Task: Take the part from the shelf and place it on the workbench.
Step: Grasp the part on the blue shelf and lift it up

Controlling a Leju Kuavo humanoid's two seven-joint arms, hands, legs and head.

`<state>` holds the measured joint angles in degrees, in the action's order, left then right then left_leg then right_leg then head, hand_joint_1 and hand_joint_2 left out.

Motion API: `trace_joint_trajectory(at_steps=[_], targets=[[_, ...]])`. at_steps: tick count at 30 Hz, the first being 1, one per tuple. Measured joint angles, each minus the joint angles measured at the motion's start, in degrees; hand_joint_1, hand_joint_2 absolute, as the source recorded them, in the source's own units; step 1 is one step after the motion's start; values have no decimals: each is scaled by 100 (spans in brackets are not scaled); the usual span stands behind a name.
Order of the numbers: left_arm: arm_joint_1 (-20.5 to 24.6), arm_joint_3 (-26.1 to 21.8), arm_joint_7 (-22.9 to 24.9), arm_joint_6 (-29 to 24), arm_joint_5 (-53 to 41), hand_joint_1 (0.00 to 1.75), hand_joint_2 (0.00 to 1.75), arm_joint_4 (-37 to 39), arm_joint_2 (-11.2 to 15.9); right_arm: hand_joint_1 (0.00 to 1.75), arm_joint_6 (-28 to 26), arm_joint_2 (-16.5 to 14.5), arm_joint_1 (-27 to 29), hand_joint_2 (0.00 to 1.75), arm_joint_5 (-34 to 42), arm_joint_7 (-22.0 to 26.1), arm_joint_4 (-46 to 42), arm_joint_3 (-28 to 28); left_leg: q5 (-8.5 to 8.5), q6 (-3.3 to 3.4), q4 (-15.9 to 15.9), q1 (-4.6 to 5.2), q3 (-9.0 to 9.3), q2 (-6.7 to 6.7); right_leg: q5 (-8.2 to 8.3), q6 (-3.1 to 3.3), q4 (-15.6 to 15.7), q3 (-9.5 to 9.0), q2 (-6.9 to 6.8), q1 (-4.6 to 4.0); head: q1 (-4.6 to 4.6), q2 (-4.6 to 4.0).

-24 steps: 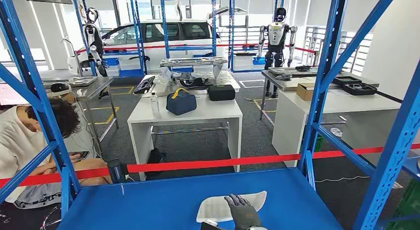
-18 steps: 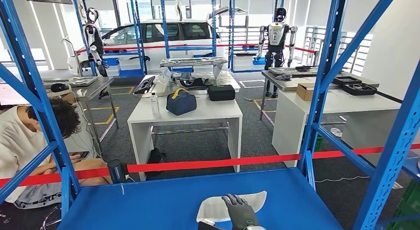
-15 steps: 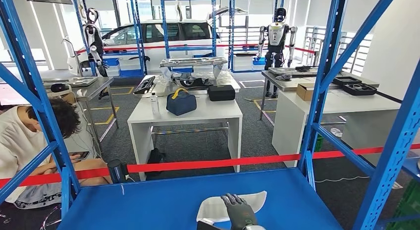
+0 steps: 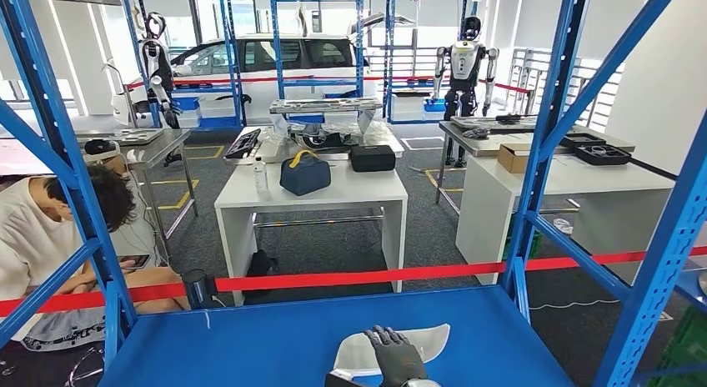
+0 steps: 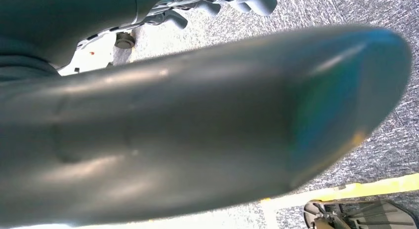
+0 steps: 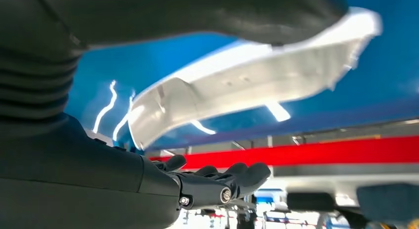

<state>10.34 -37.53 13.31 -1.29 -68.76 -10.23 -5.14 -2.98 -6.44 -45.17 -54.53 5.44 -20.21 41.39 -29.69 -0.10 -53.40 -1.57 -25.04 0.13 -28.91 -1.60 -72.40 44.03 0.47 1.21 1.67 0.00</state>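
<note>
Resting on shelf [image 4: 250, 341]: part [image 4: 421, 339].

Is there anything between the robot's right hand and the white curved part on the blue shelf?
Nothing visible is. The right hand lies over the near middle of the flat, curved white part on the blue metal shelf, with no other object between them.

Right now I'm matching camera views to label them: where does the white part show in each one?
Head view: the white part lies low and centre on the blue shelf, under the right hand.
Left wrist view: not in it.
Right wrist view: the part crosses the upper middle.
Shared landmark: the blue shelf surface.
</note>
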Motion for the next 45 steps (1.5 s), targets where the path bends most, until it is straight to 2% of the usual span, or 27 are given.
trace_joint_trajectory(at_steps=[1,2,3,4,5,6,8,10,11,12,14,15,16,17,19,20,21,22,25,27,33,37,38,41,42,45], targets=[[-4,0,0,0,0,0,0,1,-2,0,-2,4,19,0,0,-1,13,1,-28,-24,-11,-19,17,-8,76,-31,-59,81,-4,28,0,0],[-9,0,0,0,0,0,0,1,-4,0,-7,8,29,0,0,1,22,1,-72,-65,-36,-46,43,-19,277,-65,150,26,-12,59,0,0],[-12,0,-1,0,0,0,0,1,-8,0,-14,10,33,0,-1,4,29,1,-135,-115,-75,-75,73,-26,499,-104,532,-120,-27,90,0,0],[-11,0,-2,-1,1,0,0,-1,-2,0,-21,11,32,0,-1,7,34,2,-205,-175,-119,-91,73,-29,635,-136,867,-283,-36,98,1,0],[-6,0,-3,-1,1,0,0,-2,4,0,-29,4,35,0,-1,9,38,4,-276,-237,-167,-95,63,-32,692,-123,1129,-414,-45,100,-7,2],[0,0,-5,-1,2,0,0,-3,10,0,-37,-1,47,0,-1,7,41,8,-331,-287,-197,-89,49,-29,644,-81,1232,-472,-49,90,-20,6],[6,-1,-7,1,3,0,0,-2,11,0,-49,-6,77,0,-2,4,49,13,-389,-358,-188,-82,63,-23,503,79,1199,-476,-40,59,-52,15],[16,-1,-28,3,0,0,0,-2,2,0,-54,-3,85,87,-2,1,50,14,-462,-400,-238,-104,94,-12,434,189,1182,-520,-28,52,-66,21],[27,-1,-51,4,-3,0,0,-3,-1,0,-52,-4,75,131,-1,3,48,14,-553,-407,-441,-106,2,-9,408,231,1187,-563,-26,52,-66,24],[41,-1,-74,4,-6,0,0,-3,-3,0,-50,-7,68,175,-1,7,46,14,-679,-405,-785,-99,-185,-8,383,265,1197,-608,-25,47,-69,24],[56,0,-92,4,-9,0,0,-1,-2,0,-42,-7,80,175,1,16,47,16,-928,-382,-1694,-63,-782,-9,329,312,1209,-677,-27,20,-69,24],[53,0,-81,4,-9,0,0,0,-2,0,-39,-8,102,175,2,21,49,17,-945,-365,-2011,-46,-1047,-9,301,322,1211,-710,-23,5,-69,24],[44,-1,-72,4,-9,0,0,2,-2,0,-38,-8,127,175,2,29,51,19,-840,-337,-2128,-28,-1226,-10,270,328,1212,-748,-15,-6,-69,24],[36,-1,-64,4,-9,0,0,3,-2,0,-38,-10,147,175,2,45,52,23,-611,-299,-2008,-9,-1290,-10,241,327,1211,-791,-6,-14,-69,24],[32,-2,-61,4,-9,0,0,5,-1,0,-40,-15,164,175,1,89,54,34,-10,-203,-1350,43,-1209,-9,188,308,1212,-869,8,-21,-69,24],[37,-2,-63,4,-9,0,0,5,-1,0,-40,-20,165,175,1,106,54,42,199,-161,-1004,72,-1113,-8,165,285,1210,-891,16,-31,-69,24],[44,-1,-65,4,-9,0,0,5,0,0,-39,-25,166,175,0,115,54,50,303,-136,-768,95,-1044,-8,152,258,1213,-899,20,-41,-69,24],[47,-1,-66,4,-11,0,0,5,-1,0,-35,-32,169,175,-1,119,54,65,343,-130,-619,104,-996,-13,139,238,1211,-899,21,-56,-70,24],[43,-2,-67,4,-15,0,0,7,-17,0,-22,-55,170,175,-1,121,54,105,331,-178,-557,92,-969,-47,146,274,1248,-916,5,-80,-68,24],[43,-3,-69,4,-16,0,0,7,-21,0,-2,-64,165,175,-2,120,54,116,325,-165,-558,96,-964,-66,158,284,1293,-953,-12,-79,-68,24],[47,-4,-95,4,-26,0,0,7,-27,0,67,-128,160,175,-15,116,54,144,314,-95,-560,100,-954,-72,188,224,1378,-1010,-20,-78,-68,24],[51,-4,-97,4,-50,0,0,5,-26,0,142,-163,161,175,-50,111,54,172,315,-85,-563,104,-954,-70,196,160,1395,-1017,-21,-73,-68,24],[54,-4,-97,4,-63,0,0,5,-26,5,184,-168,162,175,-52,103,55,180,316,-84,-563,104,-954,-69,196,150,1396,-1017,-21,-72,-68,24],[59,-4,-103,9,-95,0,0,5,-26,136,333,-172,164,175,-21,27,82,186,318,-82,-564,104,-952,-69,198,140,1396,-1016,-21,-73,-68,24],[61,-4,-105,14,-99,0,0,5,-26,175,369,-172,166,175,-5,-9,100,186,319,-81,-564,104,-951,-69,199,139,1396,-1016,-20,-74,-68,24],[67,-4,-109,27,-103,0,0,5,-26,175,433,-172,183,175,40,-96,162,186,319,-81,-563,103,-947,-67,200,137,1394,-1016,-19,-78,-68,24]])
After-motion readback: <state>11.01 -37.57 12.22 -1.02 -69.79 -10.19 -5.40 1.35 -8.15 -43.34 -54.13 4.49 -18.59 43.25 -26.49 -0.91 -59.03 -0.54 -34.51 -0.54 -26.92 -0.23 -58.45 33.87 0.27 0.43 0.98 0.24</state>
